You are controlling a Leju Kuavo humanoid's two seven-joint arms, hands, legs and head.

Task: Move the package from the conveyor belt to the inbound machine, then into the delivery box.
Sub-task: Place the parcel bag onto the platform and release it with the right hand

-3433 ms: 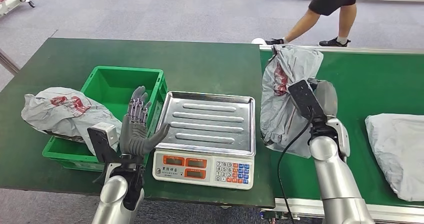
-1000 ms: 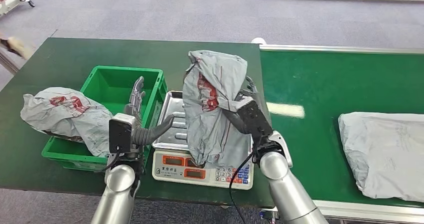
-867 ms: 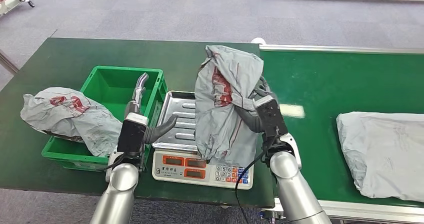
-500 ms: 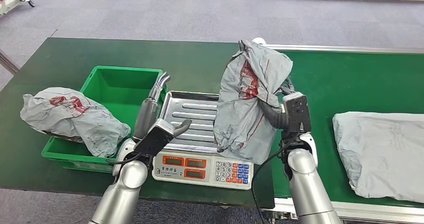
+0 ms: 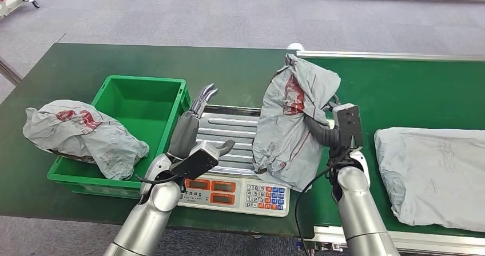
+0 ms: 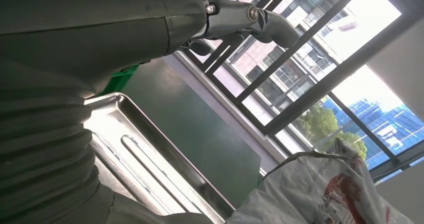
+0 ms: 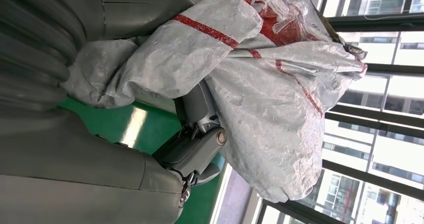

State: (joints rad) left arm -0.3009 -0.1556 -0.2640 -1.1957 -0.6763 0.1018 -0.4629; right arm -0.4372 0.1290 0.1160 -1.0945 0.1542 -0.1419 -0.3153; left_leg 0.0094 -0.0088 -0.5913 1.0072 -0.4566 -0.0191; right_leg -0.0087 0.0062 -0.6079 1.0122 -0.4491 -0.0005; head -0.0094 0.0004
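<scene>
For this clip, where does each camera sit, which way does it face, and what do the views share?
Head view: high on the body, looking forward and down at scale, crate and belt; both arms show.
Left wrist view: behind the left hand, looking up over the scale tray toward windows.
Right wrist view: behind the right hand, facing the bag it holds.
Shared: all three show the bag; the head and left wrist views share the tray.
</scene>
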